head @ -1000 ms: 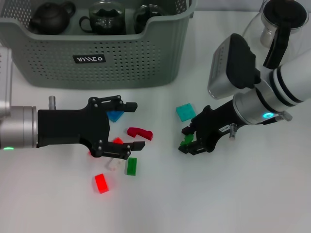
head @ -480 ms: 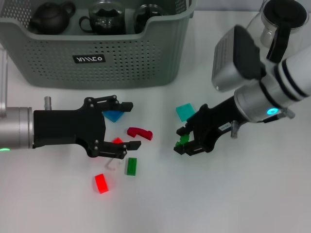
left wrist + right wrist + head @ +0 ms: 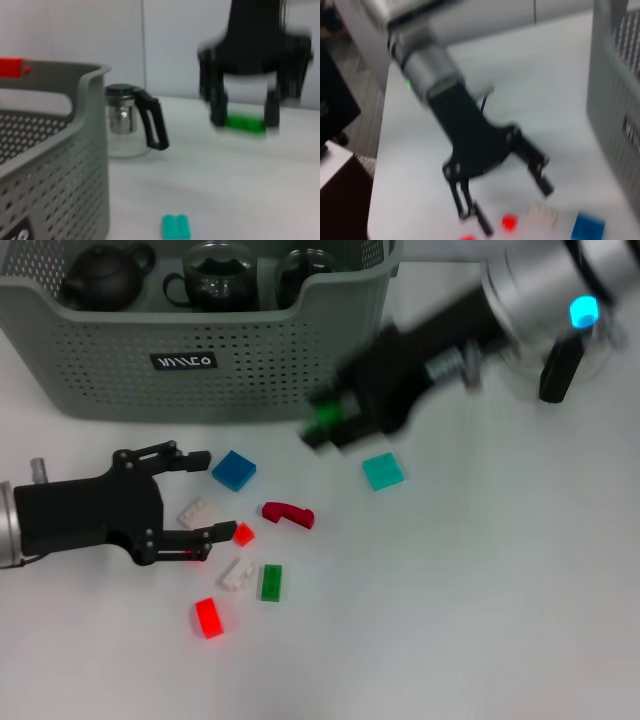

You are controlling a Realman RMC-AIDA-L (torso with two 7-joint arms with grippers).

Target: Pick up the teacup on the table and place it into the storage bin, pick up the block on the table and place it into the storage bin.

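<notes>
The grey-green storage bin [image 3: 200,360] stands at the back left and holds a dark teapot [image 3: 105,275] and two teacups [image 3: 222,278]. My right gripper [image 3: 328,428] is shut on a green block [image 3: 323,417] and holds it in the air just in front of the bin's right corner; this also shows in the left wrist view [image 3: 244,123]. My left gripper [image 3: 205,495] is open and empty, low over the table at the left, beside a white block [image 3: 197,512] and a small red block [image 3: 243,534]. It also shows in the right wrist view [image 3: 517,210].
Loose blocks lie in front of the bin: blue [image 3: 233,470], dark red curved [image 3: 288,513], teal [image 3: 383,471], white [image 3: 235,574], green [image 3: 270,582], red [image 3: 208,617]. A glass teapot [image 3: 132,122] stands at the back right.
My right gripper has lifted the green block off the table and carried it up and left toward the bin. My left gripper has drawn back to the left, uncovering the white block.
</notes>
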